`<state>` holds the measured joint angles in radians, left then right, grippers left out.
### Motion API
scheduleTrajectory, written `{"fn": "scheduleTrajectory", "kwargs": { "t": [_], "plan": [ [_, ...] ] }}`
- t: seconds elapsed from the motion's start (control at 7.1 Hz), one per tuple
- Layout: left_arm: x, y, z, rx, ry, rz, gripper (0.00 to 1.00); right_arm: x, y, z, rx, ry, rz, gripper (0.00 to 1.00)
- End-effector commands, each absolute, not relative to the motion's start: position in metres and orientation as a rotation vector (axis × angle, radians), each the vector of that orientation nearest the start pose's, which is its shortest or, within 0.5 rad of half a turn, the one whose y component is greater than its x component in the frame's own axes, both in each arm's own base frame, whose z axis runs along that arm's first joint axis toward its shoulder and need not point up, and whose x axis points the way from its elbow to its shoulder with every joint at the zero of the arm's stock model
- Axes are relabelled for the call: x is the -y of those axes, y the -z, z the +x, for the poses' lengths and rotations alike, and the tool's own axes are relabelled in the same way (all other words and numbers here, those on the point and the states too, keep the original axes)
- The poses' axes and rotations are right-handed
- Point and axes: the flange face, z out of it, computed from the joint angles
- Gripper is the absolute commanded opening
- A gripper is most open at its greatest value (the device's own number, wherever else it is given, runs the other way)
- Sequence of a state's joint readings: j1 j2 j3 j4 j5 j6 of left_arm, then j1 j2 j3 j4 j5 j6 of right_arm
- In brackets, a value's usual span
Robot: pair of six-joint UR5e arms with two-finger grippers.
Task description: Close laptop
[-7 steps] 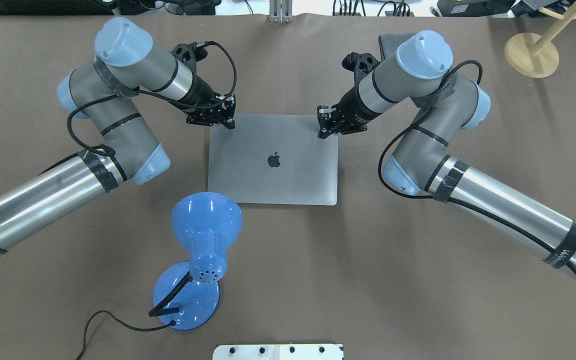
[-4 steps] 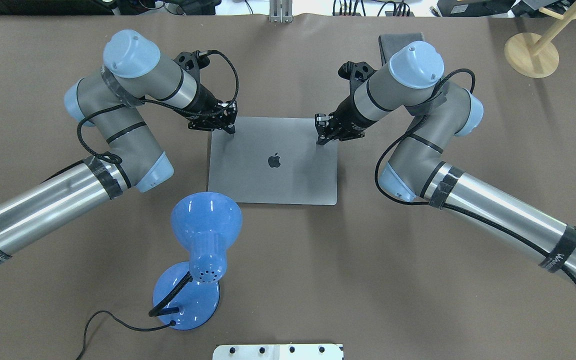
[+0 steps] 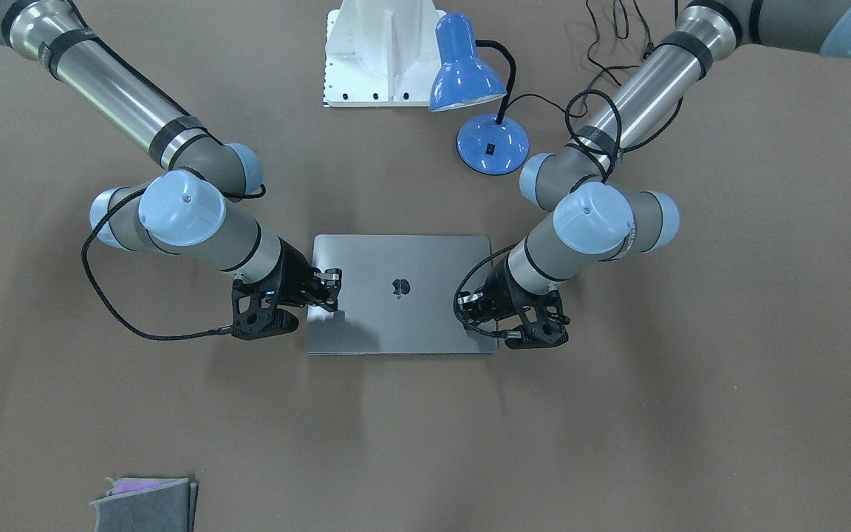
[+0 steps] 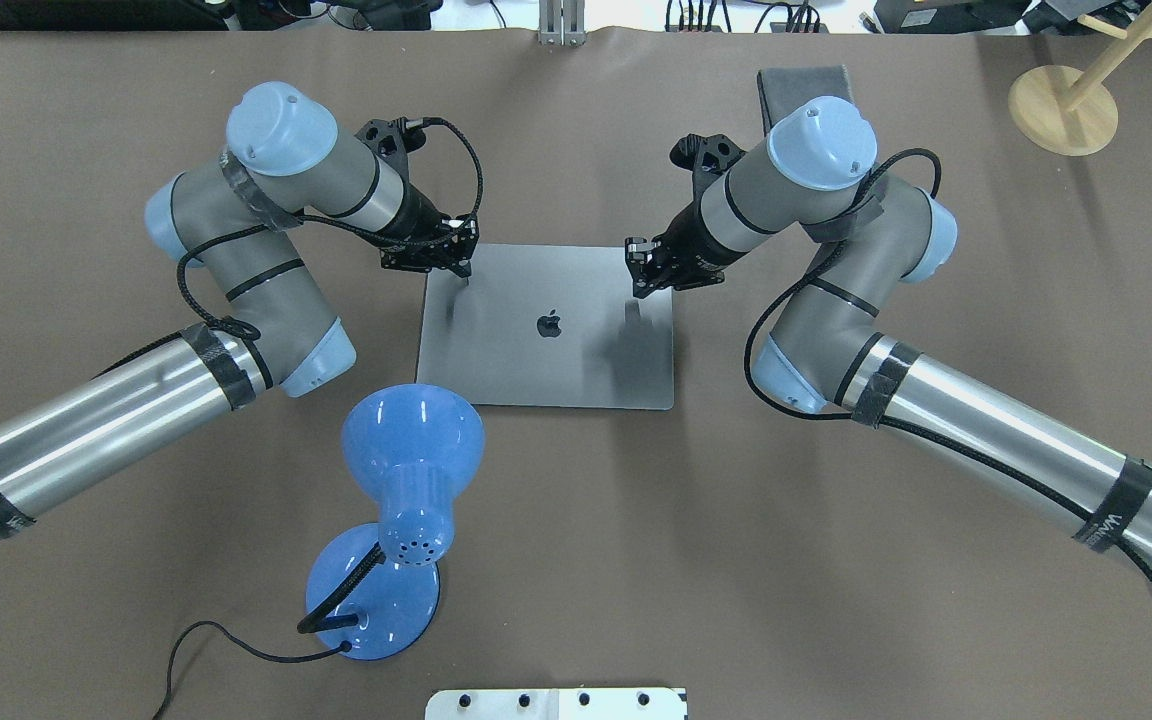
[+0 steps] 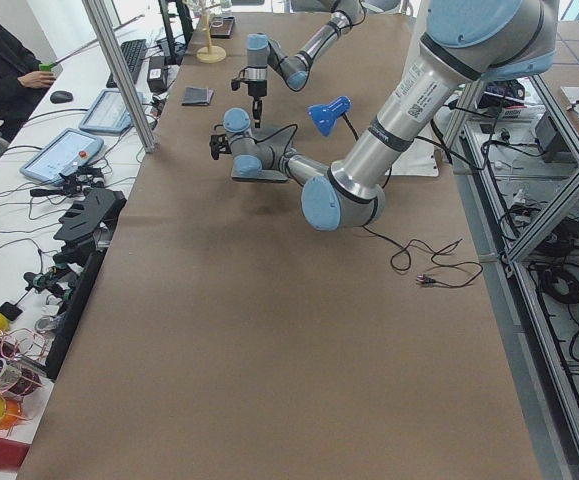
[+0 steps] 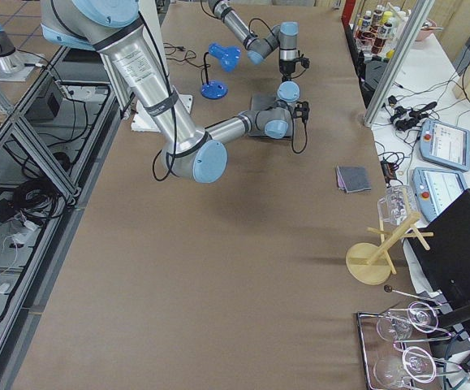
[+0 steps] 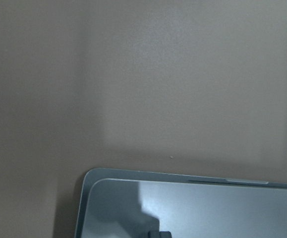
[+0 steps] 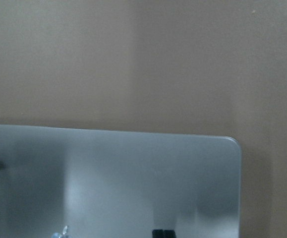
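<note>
The space-grey laptop [image 4: 546, 350] lies in the middle of the table with its lid down, flat or nearly flat, apple logo up. It also shows in the front view [image 3: 400, 310]. My left gripper [image 4: 462, 265] is shut, with its tip on the lid's far left corner. My right gripper [image 4: 638, 283] is shut, with its tip on the lid near the far right corner. In the front view the left gripper [image 3: 464, 314] is on the right and the right gripper [image 3: 332, 294] on the left. The left wrist view shows a lid corner [image 7: 133, 198] over a thin rim.
A blue desk lamp [image 4: 406, 480] stands just in front of the laptop's near left corner. A folded grey cloth [image 4: 801, 82] lies behind the right arm. A wooden stand [image 4: 1061, 110] is at the far right, and a white plate [image 4: 556, 703] at the near edge.
Both grippers have moved toward the robot and down. The lid's far edge has come down with them and now lies lower.
</note>
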<state>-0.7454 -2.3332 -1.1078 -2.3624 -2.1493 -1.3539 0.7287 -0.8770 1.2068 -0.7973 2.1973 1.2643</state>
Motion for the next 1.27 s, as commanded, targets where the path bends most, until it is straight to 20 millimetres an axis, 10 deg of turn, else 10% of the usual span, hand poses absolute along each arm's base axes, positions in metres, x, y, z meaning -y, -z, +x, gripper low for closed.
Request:
{"fn": "scheduleTrajectory", "kwargs": {
  "t": [0.0, 0.28, 0.56, 0.85, 0.99, 1.13],
  "plan": [
    [0.593, -0.303, 0.527, -1.175, 0.149, 0.032, 0.00, 0.563, -0.304, -0.517, 1.205, -0.022, 0.039, 0.00],
    [0.602, -0.282, 0.510, -1.211, 0.150, 0.017, 0.00, 0.582, -0.290, -0.492, 1.233, -0.028, 0.026, 0.00],
    [0.616, -0.241, 0.448, -1.269, 0.164, 0.001, 0.00, 0.613, -0.273, -0.423, 1.293, -0.018, 0.002, 0.00],
    [0.644, -0.261, 0.364, -1.213, 0.281, 0.050, 0.00, 0.649, -0.316, -0.337, 1.253, -0.012, 0.134, 0.00],
    [0.659, -0.307, 0.323, -1.150, 0.262, 0.127, 0.99, 0.657, -0.344, -0.310, 1.225, -0.057, 0.137, 0.30],
    [0.667, -0.355, 0.279, -1.087, 0.251, 0.187, 0.98, 0.662, -0.367, -0.291, 1.188, -0.099, 0.140, 0.99]
  ]
}}
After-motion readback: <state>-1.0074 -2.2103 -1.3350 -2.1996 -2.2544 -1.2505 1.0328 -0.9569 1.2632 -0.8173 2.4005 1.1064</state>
